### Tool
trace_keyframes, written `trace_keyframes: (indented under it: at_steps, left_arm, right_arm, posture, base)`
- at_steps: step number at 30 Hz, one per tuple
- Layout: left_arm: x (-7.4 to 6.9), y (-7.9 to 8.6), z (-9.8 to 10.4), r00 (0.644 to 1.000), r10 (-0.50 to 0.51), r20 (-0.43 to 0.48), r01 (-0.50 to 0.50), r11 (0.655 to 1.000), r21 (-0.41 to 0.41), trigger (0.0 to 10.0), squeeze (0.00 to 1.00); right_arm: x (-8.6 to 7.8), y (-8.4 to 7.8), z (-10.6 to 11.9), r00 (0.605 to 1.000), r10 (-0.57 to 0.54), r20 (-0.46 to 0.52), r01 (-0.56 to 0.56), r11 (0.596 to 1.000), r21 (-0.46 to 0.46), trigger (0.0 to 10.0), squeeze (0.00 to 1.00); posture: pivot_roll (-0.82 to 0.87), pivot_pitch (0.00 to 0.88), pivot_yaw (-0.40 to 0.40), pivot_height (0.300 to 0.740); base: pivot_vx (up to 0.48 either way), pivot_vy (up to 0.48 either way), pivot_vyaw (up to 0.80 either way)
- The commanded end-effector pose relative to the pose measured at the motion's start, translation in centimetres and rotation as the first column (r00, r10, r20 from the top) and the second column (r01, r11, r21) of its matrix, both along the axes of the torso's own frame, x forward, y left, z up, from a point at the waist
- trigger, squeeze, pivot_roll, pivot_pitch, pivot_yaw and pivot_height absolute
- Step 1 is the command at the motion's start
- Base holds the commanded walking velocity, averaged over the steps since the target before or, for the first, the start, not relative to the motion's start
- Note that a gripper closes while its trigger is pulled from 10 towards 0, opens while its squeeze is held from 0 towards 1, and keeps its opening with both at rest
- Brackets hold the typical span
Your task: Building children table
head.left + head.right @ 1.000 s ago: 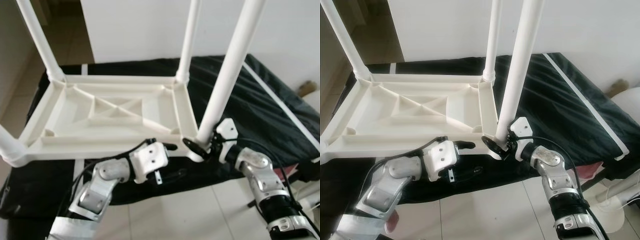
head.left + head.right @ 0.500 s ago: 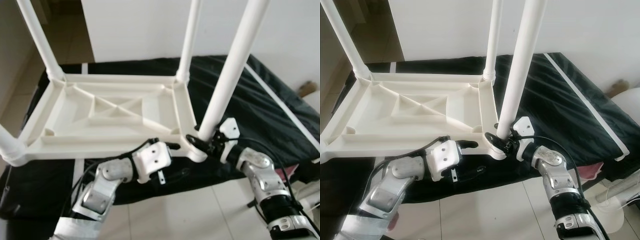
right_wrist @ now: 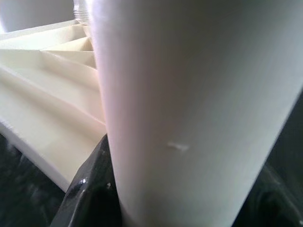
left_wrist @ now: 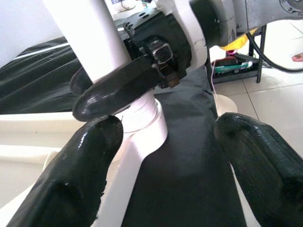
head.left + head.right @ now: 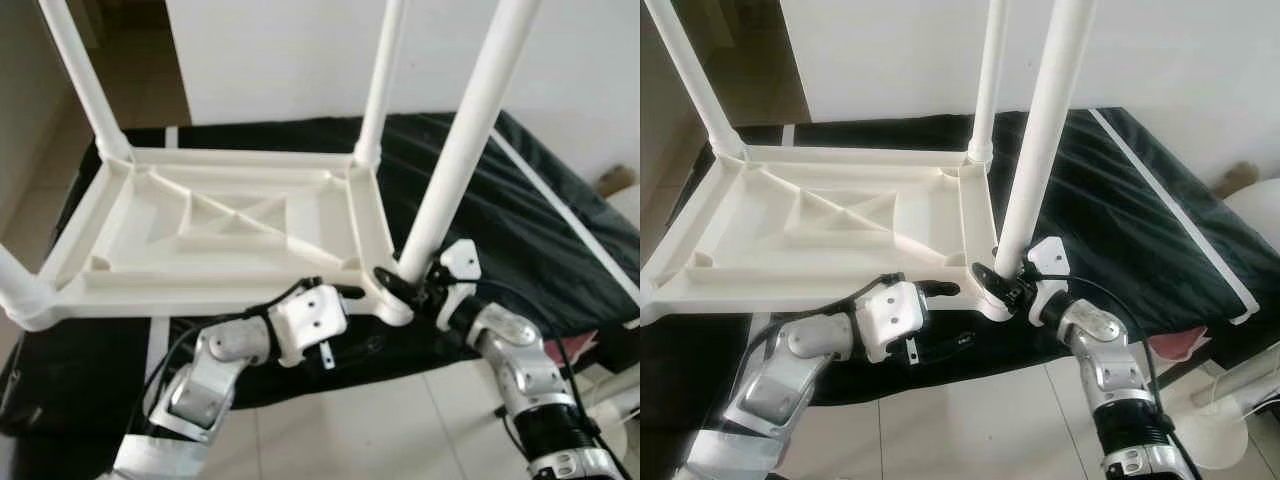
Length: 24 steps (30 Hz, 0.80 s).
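A white plastic children's table (image 5: 200,297) lies upside down on a black cloth, with its legs pointing up. My right gripper (image 5: 402,283) is shut on the base of the near right leg (image 5: 460,150), just above its corner socket; that leg (image 3: 189,94) sits between the fingers in the right wrist view. My left gripper (image 5: 347,293) stands open at the table's front rail beside that same corner. In the left wrist view both of its fingers (image 4: 80,165) stay clear of the socket (image 4: 142,127). The far left leg (image 5: 85,80), far right leg (image 5: 380,80) and near left leg (image 5: 15,290) stand in their corners.
The black cloth (image 5: 500,190) covers a low, wide surface that reaches past the table on the right. A white wall (image 5: 280,50) rises behind. Pale floor tiles (image 5: 370,430) lie below my arms, and a white round stand base (image 5: 1230,440) sits at the lower right.
Little differs. My left gripper has edged slightly right towards the near right corner. The right gripper keeps its hold low on the leg.
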State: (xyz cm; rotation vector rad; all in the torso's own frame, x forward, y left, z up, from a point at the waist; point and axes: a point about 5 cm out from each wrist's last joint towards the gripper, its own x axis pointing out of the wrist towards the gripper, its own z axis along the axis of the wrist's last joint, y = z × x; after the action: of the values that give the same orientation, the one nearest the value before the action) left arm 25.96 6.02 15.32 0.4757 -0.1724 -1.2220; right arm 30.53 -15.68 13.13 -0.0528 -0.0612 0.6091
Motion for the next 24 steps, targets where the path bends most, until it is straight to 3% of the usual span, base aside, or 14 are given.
trace_keyframes:
  at_steps: [1, 4, 6, 10, 11, 13, 14, 15, 16, 17, 19, 21, 24]
  left_arm:
    - [0.6, 0.1, 0.2, 0.994, 0.105, 0.035, -0.103, 0.994, -0.042, 10.0, 0.00]
    - [0.7, 0.0, 0.2, 0.994, 0.104, 0.034, -0.102, 0.994, -0.042, 10.0, 0.00]
    - [0.7, 0.1, 0.1, 0.994, 0.103, 0.035, -0.102, 0.994, -0.037, 10.0, 0.00]
    - [1.0, 0.3, 0.1, 0.994, 0.104, 0.042, -0.103, 0.994, -0.028, 10.0, 0.00]
    - [1.0, 0.3, 0.1, 0.994, 0.104, 0.042, -0.103, 0.994, -0.028, 10.0, 0.00]
    - [1.0, 0.3, 0.2, 0.994, 0.105, 0.044, -0.104, 0.994, -0.027, 10.0, 0.00]
    - [1.2, 0.4, 0.3, 0.993, 0.106, 0.047, -0.104, 0.994, -0.028, 10.0, 0.00]
    - [1.2, 0.4, 0.3, 0.993, 0.106, 0.047, -0.104, 0.994, -0.028, 10.0, 0.00]
    - [1.3, 0.4, 0.4, 0.993, 0.105, 0.049, -0.104, 0.994, -0.029, 10.0, 0.00]
    - [1.3, 0.4, 0.4, 0.993, 0.105, 0.049, -0.104, 0.994, -0.029, 10.0, 0.00]
    - [1.3, 0.3, 0.5, 0.994, 0.101, 0.051, -0.100, 0.994, -0.033, 10.0, 0.00]
    - [1.3, 0.2, 0.5, 0.995, 0.092, 0.047, -0.090, 0.995, -0.035, 10.0, 0.00]
    - [1.3, 0.0, 0.5, 0.995, 0.084, 0.047, -0.082, 0.996, -0.037, 10.0, 0.00]
  right_arm:
    - [0.0, -0.1, -0.7, 0.994, -0.104, -0.041, 0.104, 0.995, -0.011, 10.0, 0.00]
    - [-0.1, 0.0, -0.7, 0.988, -0.148, -0.049, 0.147, 0.989, -0.006, 10.0, 0.00]
    - [-0.4, 0.3, -1.1, 0.966, -0.247, -0.070, 0.249, 0.968, 0.023, 10.0, 0.00]
    - [-1.2, 0.5, -2.1, 0.883, -0.446, -0.145, 0.458, 0.887, 0.058, 10.0, 0.00]
    - [-1.2, 0.5, -2.1, 0.883, -0.446, -0.145, 0.458, 0.887, 0.058, 10.0, 0.00]
    - [-1.5, 0.3, -2.3, 0.831, -0.530, -0.169, 0.546, 0.836, 0.059, 10.0, 0.00]
    - [-1.9, 0.2, -2.3, 0.782, -0.599, -0.172, 0.614, 0.787, 0.054, 10.0, 0.00]
    - [-1.9, 0.2, -2.3, 0.782, -0.599, -0.172, 0.614, 0.787, 0.054, 10.0, 0.00]
    - [-2.2, 0.1, -2.3, 0.740, -0.651, -0.172, 0.666, 0.744, 0.049, 10.0, 0.00]
    - [-2.2, 0.1, -2.3, 0.740, -0.651, -0.172, 0.666, 0.744, 0.049, 10.0, 0.00]
    - [-2.8, 0.4, -2.5, 0.683, -0.706, -0.189, 0.723, 0.689, 0.042, 10.0, 0.00]
    - [-3.1, 1.1, -2.7, 0.668, -0.711, -0.219, 0.734, 0.679, 0.036, 10.0, 0.00]
    - [-3.3, 0.8, -2.8, 0.644, -0.731, -0.225, 0.754, 0.656, 0.027, 10.0, 0.00]
  posture:
    - [0.02, 0.008, -0.085, 0.740]
    - [0.01, 0.003, -0.087, 0.740]
    - [0.02, 0.000, -0.090, 0.740]
    - [0.02, 0.000, -0.087, 0.740]
    - [0.02, 0.000, -0.087, 0.740]
    - [0.01, 0.000, -0.084, 0.740]
    - [0.01, 0.000, -0.082, 0.740]
    - [0.01, 0.000, -0.082, 0.740]
    - [0.01, 0.000, -0.078, 0.740]
    - [0.01, 0.000, -0.078, 0.740]
    - [0.01, 0.000, -0.074, 0.740]
    - [0.00, 0.000, -0.069, 0.740]
    - [0.00, 0.000, -0.064, 0.740]
  base:
    - [0.000, 0.000, 0.00]
    - [0.000, 0.000, 0.00]
    - [0.000, 0.000, 0.00]
    - [0.000, 0.000, 0.00]
    - [0.000, 0.000, 0.00]
    - [0.000, 0.000, 0.00]
    - [0.000, 0.000, 0.00]
    - [0.000, 0.000, 0.00]
    - [0.000, 0.000, 0.00]
    - [0.000, 0.000, 0.00]
    - [0.000, 0.000, 0.00]
    - [0.000, 0.000, 0.00]
    - [0.000, 0.000, 0.00]
